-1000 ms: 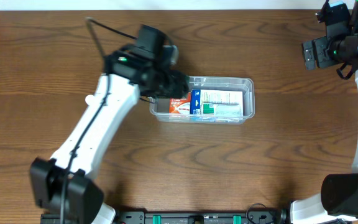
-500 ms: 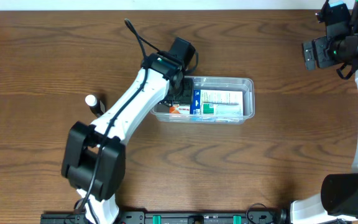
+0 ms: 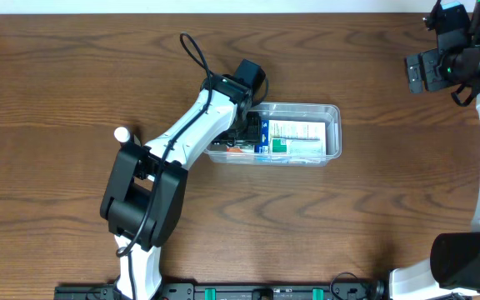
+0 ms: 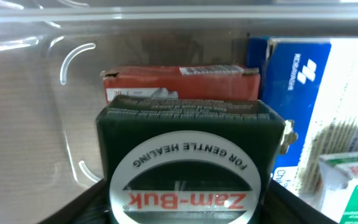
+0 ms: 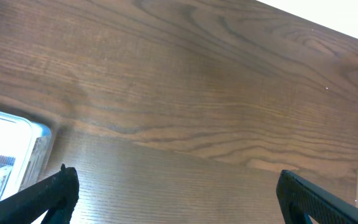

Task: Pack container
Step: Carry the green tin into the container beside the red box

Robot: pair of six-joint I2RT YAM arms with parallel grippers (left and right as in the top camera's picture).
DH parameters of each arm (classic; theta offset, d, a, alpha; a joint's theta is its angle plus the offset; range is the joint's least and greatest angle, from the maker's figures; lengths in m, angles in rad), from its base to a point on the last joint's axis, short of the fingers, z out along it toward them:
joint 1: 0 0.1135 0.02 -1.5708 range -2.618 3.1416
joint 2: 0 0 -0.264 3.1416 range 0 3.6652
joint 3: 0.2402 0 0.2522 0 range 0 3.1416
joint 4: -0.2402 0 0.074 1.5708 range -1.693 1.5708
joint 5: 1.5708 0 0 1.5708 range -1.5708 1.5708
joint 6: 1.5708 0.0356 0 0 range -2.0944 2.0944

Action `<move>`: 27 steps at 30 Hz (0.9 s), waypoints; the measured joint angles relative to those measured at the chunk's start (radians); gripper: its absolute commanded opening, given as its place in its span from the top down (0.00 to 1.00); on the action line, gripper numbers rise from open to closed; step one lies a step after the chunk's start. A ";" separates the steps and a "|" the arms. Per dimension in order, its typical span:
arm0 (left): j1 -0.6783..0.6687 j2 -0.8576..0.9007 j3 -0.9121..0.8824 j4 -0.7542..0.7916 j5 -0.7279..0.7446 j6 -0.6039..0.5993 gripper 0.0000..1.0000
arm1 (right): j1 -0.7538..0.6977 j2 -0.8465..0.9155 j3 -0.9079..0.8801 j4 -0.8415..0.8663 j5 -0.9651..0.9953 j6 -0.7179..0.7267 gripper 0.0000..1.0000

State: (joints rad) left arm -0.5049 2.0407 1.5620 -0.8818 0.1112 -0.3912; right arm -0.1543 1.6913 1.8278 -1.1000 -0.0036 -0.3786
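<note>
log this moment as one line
left gripper: in tub, green box between fingers, grip unclear | right gripper: open, over table | tub holds red box, blue box

The container is glossy clear plastic; the table, smooth wood.

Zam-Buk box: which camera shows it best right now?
Left wrist: the green Zam-Buk box is at the lower centre of the frame, label readable. Overhead hides it under the left arm; right wrist shows only a corner of the container.
</note>
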 measured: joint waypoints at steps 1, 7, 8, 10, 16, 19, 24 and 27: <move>0.000 0.000 0.000 0.002 0.001 0.000 0.25 | 0.000 0.000 0.000 0.000 0.000 0.000 0.01; 0.000 0.000 0.000 0.005 0.002 -0.002 0.23 | 0.000 0.000 0.000 0.000 0.000 0.000 0.01; 0.000 0.000 0.000 0.005 0.004 -0.002 0.24 | 0.000 0.000 0.000 0.000 0.000 0.000 0.01; 0.000 0.000 0.000 0.005 0.009 -0.002 0.23 | 0.000 0.000 0.000 0.000 0.000 0.000 0.01; 0.000 0.000 0.000 0.005 0.025 -0.002 0.23 | 0.000 0.000 0.000 0.000 0.000 0.000 0.01; 0.000 0.000 0.000 0.005 0.031 -0.001 0.23 | 0.000 0.000 0.000 0.000 0.000 0.000 0.01; 0.000 -0.013 0.000 0.005 0.037 0.006 0.23 | 0.000 0.000 0.000 0.000 0.000 0.000 0.01; 0.000 -0.045 0.000 0.002 0.039 0.008 0.23 | 0.000 0.000 0.000 0.000 0.000 0.000 0.01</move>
State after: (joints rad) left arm -0.5053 1.9953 1.5620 -0.8795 0.1501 -0.3832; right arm -0.1543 1.6913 1.8278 -1.1000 -0.0036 -0.3786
